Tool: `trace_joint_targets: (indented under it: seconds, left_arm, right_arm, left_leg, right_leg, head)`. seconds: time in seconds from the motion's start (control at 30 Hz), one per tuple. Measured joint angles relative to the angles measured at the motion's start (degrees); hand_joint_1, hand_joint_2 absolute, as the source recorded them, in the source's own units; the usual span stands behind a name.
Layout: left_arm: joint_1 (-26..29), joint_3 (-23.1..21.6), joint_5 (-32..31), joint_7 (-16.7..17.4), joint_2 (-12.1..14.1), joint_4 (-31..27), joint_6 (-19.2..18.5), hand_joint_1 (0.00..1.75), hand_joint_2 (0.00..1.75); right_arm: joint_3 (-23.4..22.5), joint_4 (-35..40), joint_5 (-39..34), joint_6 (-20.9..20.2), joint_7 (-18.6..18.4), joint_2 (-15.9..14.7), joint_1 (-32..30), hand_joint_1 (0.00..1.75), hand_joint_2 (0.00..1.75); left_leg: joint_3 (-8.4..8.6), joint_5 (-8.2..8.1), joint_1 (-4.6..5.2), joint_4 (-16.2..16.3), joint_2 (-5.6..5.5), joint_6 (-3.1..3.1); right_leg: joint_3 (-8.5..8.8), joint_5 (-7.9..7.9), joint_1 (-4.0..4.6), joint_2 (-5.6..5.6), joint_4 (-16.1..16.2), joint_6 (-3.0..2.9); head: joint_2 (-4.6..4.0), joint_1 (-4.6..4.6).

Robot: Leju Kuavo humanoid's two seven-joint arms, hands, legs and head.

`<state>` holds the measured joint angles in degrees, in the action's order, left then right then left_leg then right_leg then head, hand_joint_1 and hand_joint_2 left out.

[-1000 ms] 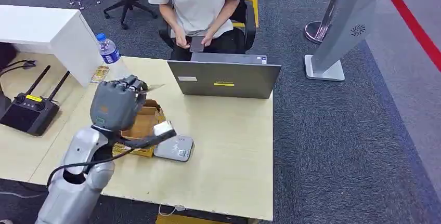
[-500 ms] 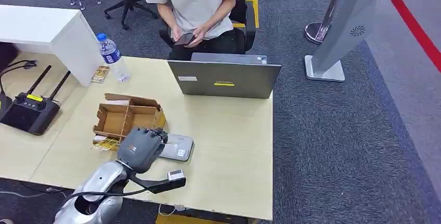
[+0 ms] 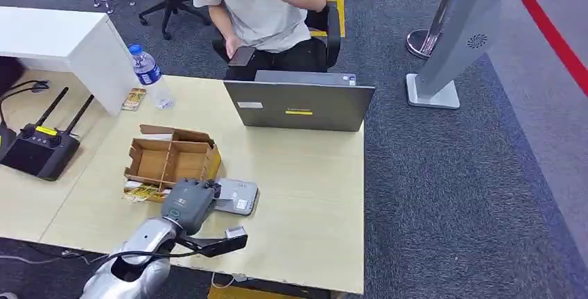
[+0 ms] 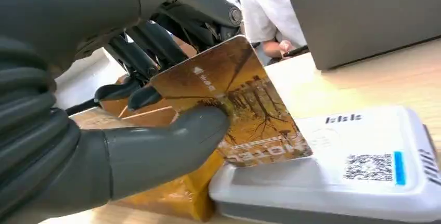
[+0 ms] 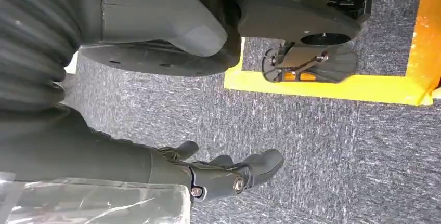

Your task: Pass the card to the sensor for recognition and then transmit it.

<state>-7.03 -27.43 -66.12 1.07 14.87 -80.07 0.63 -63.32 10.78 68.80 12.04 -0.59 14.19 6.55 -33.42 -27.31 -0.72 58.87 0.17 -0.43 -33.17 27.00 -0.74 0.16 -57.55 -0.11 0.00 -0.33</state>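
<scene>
My left hand point(image 3: 188, 202) pinches an orange-brown card point(image 4: 234, 110) with a tree picture between thumb point(image 4: 161, 146) and fingers. The card's lower edge sits over the top of the white sensor point(image 4: 359, 161), a flat reader with a QR code and a blue mark. From the head camera the sensor point(image 3: 238, 197) lies on the table just right of the hand, which covers its left end. My right hand point(image 5: 229, 174) hangs over grey carpet, fingers apart and holding nothing.
An open cardboard box point(image 3: 170, 160) stands just behind my left hand. A closed-back laptop point(image 3: 299, 108) stands further back, with a seated person point(image 3: 260, 7) behind it. A water bottle point(image 3: 147, 71) and a black remote controller point(image 3: 40, 150) are at the left.
A second ago my left hand was raised above the box with the card. It came down toward the table's front edge and now holds the card at the sensor. The person raised an arm.
</scene>
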Motion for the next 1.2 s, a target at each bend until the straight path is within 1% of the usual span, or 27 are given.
trace_joint_targets:
  seconds: [0.23, 0.37, 0.47, 0.53, 0.63, 0.73, 0.8, 0.87, 0.9, 0.93, 1.03, 1.13, 1.2]
  left_arm:
    - [-1.1, 0.0, -1.1, 0.2, -1.8, 2.9, 0.7, 1.75, 1.75]
    - [-1.4, 0.0, -1.4, -0.1, -2.3, 3.3, 2.2, 1.75, 1.75]
    - [-1.3, 0.3, -1.3, -0.8, -2.3, 2.6, 3.6, 1.75, 1.75]
    - [-1.1, 0.9, -1.3, -0.8, -2.3, -0.1, 4.6, 1.75, 1.75]
    - [-1.9, 2.5, -3.6, -0.5, -2.4, -4.5, 9.1, 1.75, 1.75]
    - [-2.8, 4.4, -6.5, -0.1, -2.9, -9.0, 15.9, 1.75, 1.75]
    - [-3.5, 5.6, -7.7, 0.1, -3.3, -11.0, 19.8, 1.75, 1.75]
    - [-4.7, 7.8, -8.0, 0.1, -3.8, -12.5, 22.9, 1.75, 1.75]
    - [-5.6, 8.7, -8.0, 0.2, -3.9, -12.8, 23.2, 1.75, 1.75]
    - [-6.5, 9.9, -7.9, 0.4, -4.0, -12.9, 22.5, 1.75, 1.75]
    - [-10.6, 13.0, -7.9, 1.6, -4.0, -12.0, 18.8, 1.75, 1.75]
    - [-16.9, 14.9, -8.4, 3.0, -3.9, -7.5, 15.0, 1.75, 1.75]
    - [-21.1, 15.3, -9.2, 3.8, -3.9, -3.6, 13.0, 1.75, 1.75]
  right_arm:
    - [0.0, 0.0, 0.1, -0.3, 0.0, 0.0, 0.0, 0.0, 1.75]
    - [0.0, 0.0, 0.1, -0.4, 0.0, 0.0, 0.0, 0.0, 1.75]
    - [0.0, 0.0, 0.1, -0.2, 0.0, 0.0, 0.0, 0.0, 1.75]
    - [0.0, 0.0, 0.0, 0.2, 0.2, 0.0, 0.0, 0.0, 1.75]
    - [0.0, 0.0, 0.1, 0.4, 0.2, 0.0, 0.0, 0.0, 1.75]
    - [0.2, 0.0, 1.1, 0.4, 0.1, 0.0, 0.0, 0.0, 1.75]
    - [0.6, 0.0, 1.6, 0.2, -0.1, 0.0, 0.0, 0.0, 1.75]
    - [1.2, 0.0, 2.3, 0.0, -0.4, 0.0, 0.0, 0.0, 1.75]
    - [1.4, 0.0, 2.4, -0.1, -0.4, 0.0, 0.0, 0.0, 1.75]
    - [1.5, 0.0, 2.7, -0.3, -0.5, 0.0, 0.0, 0.0, 1.75]
    - [1.9, 0.0, 3.2, -0.7, -0.6, 0.0, 0.0, 0.0, 1.75]
    - [2.5, 0.0, 3.6, -1.0, -0.7, 0.0, 0.0, 0.0, 1.75]
    - [2.8, 0.0, 4.1, -1.3, -0.8, 0.0, 0.0, 0.0, 1.75]
  left_leg:
    - [0.03, 0.01, 0.0, 0.0, -0.01, 0.0]
    - [0.04, 0.01, 0.0, 0.0, -0.01, 0.0]
    - [0.04, 0.03, -0.01, 0.0, -0.01, -0.01]
    - [0.02, 0.03, -0.01, 0.0, -0.01, -0.01]
    - [0.01, 0.03, -0.01, 0.0, -0.02, -0.01]
    - [0.01, 0.03, -0.01, 0.0, -0.02, -0.01]
    - [0.01, 0.03, -0.01, 0.0, -0.02, -0.01]
    - [0.03, 0.03, -0.01, 0.0, -0.01, -0.01]
    - [0.03, 0.03, -0.01, 0.0, -0.02, -0.01]
    - [0.03, 0.04, -0.02, 0.0, -0.02, -0.01]
    - [0.0, 0.12, -0.06, 0.0, -0.03, -0.05]
    - [-0.01, 0.21, -0.06, 0.0, -0.11, -0.09]
    - [-0.01, 0.26, -0.06, 0.0, -0.11, -0.07]
  right_leg:
    - [0.04, 0.0, 0.0, -0.02, 0.0, 0.0]
    - [0.05, -0.01, 0.0, -0.02, 0.0, 0.0]
    - [0.04, -0.02, 0.0, -0.02, 0.0, -0.01]
    - [0.02, -0.02, 0.01, -0.02, 0.0, -0.01]
    - [0.02, -0.02, 0.01, -0.03, 0.0, -0.01]
    - [0.02, -0.02, 0.0, -0.02, 0.0, -0.01]
    - [0.02, -0.02, 0.01, -0.03, 0.0, -0.01]
    - [0.02, -0.02, 0.01, -0.02, 0.0, -0.02]
    - [0.03, -0.03, 0.01, -0.02, 0.0, -0.02]
    - [0.03, -0.03, 0.01, -0.03, 0.0, -0.02]
    - [0.0, -0.07, 0.01, -0.06, 0.0, -0.03]
    - [-0.01, -0.14, 0.01, -0.11, 0.0, -0.08]
    - [-0.01, -0.18, 0.01, -0.1, 0.0, -0.09]
  head:
    - [0.0, 0.0]
    - [0.0, 0.02]
    - [0.0, 0.0]
    - [0.0, 0.0]
    - [0.0, 0.0]
    - [0.0, 0.0]
    - [0.0, 0.0]
    - [0.0, 0.02]
    - [0.0, 0.0]
    - [0.0, 0.0]
    - [0.0, 0.0]
    - [0.0, 0.0]
    - [0.0, 0.0]
